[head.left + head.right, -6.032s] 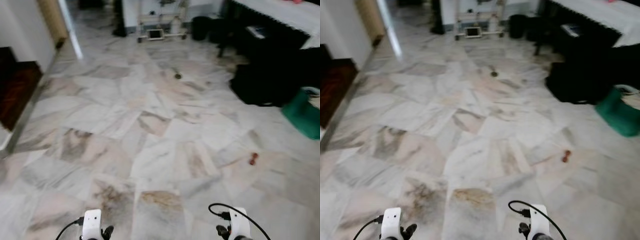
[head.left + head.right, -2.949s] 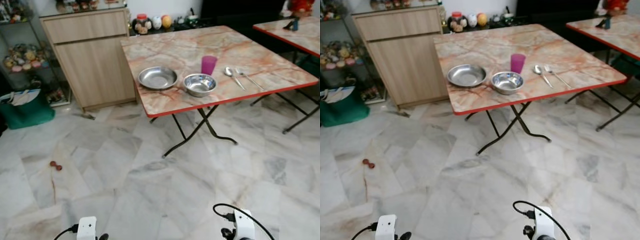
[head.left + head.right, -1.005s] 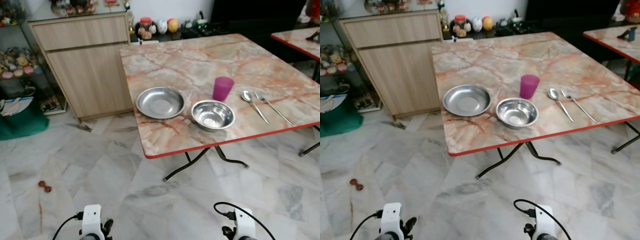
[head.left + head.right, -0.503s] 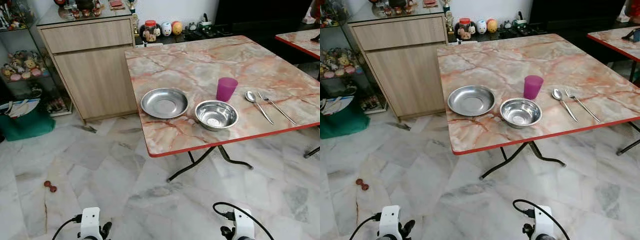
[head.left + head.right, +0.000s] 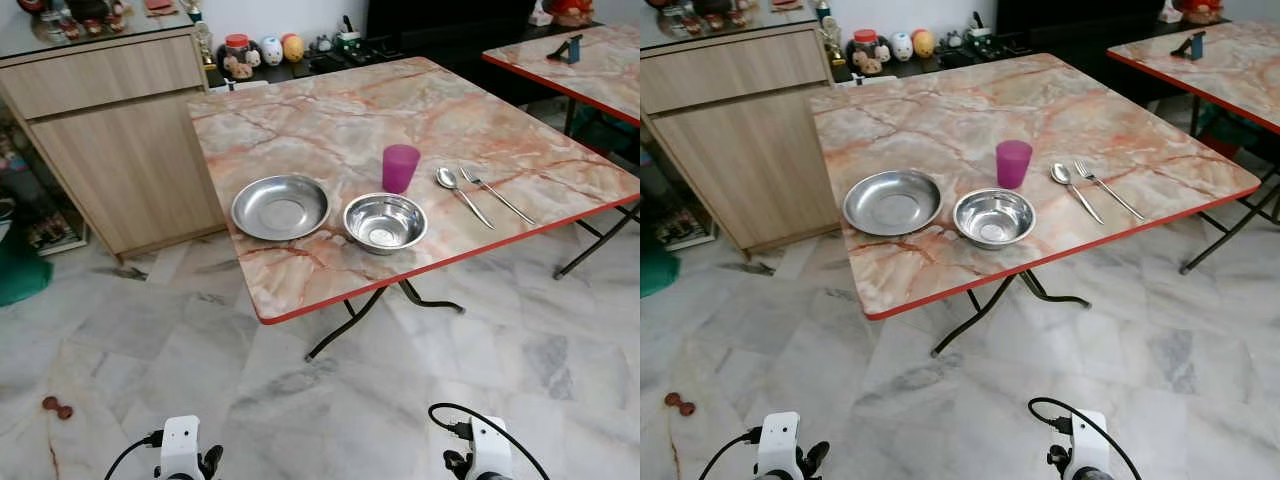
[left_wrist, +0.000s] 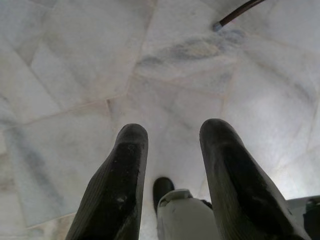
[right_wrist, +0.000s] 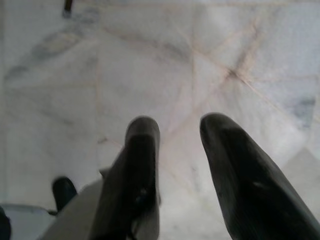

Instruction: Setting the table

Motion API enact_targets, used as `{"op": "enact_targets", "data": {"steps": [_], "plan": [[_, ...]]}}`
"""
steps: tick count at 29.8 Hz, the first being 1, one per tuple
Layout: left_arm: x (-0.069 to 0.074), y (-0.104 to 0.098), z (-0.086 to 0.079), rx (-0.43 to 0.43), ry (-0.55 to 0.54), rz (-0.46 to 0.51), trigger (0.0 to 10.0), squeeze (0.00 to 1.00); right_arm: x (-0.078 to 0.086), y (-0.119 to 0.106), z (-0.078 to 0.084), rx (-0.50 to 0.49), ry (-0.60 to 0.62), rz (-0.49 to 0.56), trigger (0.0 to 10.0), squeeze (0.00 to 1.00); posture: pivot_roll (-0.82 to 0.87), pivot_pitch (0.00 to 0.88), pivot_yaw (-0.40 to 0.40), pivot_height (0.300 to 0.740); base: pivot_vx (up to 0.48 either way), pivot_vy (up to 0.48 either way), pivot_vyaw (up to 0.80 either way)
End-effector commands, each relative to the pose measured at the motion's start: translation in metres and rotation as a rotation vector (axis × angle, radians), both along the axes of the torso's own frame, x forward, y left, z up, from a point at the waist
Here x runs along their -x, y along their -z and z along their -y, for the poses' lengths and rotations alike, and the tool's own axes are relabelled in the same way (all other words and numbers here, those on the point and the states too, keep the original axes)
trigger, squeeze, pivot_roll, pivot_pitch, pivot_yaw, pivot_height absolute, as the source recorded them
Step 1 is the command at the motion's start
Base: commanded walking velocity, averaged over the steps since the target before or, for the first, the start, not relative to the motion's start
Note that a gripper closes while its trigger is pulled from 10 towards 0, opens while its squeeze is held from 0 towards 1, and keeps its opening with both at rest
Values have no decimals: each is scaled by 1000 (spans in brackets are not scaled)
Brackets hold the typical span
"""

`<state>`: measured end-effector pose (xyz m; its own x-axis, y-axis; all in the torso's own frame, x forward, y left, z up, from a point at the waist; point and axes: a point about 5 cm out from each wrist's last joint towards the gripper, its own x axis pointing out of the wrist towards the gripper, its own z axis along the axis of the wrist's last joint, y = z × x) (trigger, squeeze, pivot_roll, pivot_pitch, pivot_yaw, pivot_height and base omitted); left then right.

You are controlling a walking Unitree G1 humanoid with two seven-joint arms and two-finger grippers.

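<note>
Marble-top folding table (image 5: 300, 130): steel plate (image 5: 280, 207), steel bowl (image 5: 385, 222) side by side near front edge; purple cup (image 5: 400, 167) behind bowl; spoon (image 5: 455, 190), fork (image 5: 495, 194) beside. Left gripper (image 6: 167, 145), right gripper (image 7: 175, 137) low over marble floor (image 5: 400, 400), fingers parted, empty.

second table (image 5: 590, 60) cut off at the right edge; cabinet-top trinkets (image 5: 255, 50) too small to identify

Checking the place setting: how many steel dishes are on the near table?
2: a shallow plate toward the table's left edge, and a deeper bowl to its right, just in front of the purple cup.
</note>
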<state>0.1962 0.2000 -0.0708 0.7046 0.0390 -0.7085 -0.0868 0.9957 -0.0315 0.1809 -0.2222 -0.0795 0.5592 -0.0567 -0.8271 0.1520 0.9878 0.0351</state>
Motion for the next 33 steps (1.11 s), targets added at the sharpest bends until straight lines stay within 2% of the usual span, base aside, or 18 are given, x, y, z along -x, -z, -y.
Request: {"op": "enact_targets", "data": {"steps": [1, 8, 20, 33], "plan": [[11, 6, -5, 3, -30, -51, 10000, 0, -3, -1, -2, -5, 8, 17, 10000, 0, -38, 0, 21, 707, 0, 439, 0], [12, 6, -6, -2, -25, -57, 10000, 0, -2, -1, -1, 0, 9, 17, 10000, 0, -40, 0, 22, 707, 0, 448, -64], [14, 8, -5, -2, -22, -69, 10000, 0, -1, 0, -3, -4, 6, 10, 10000, 0, -49, 0, 29, 707, 0, 0, -696], [16, 9, -8, -11, -24, -85, 10000, 0, -1, 0, -3, -4, 7, 11, 10000, 0, -47, 0, 29, 707, 0, 160, -696]]}}
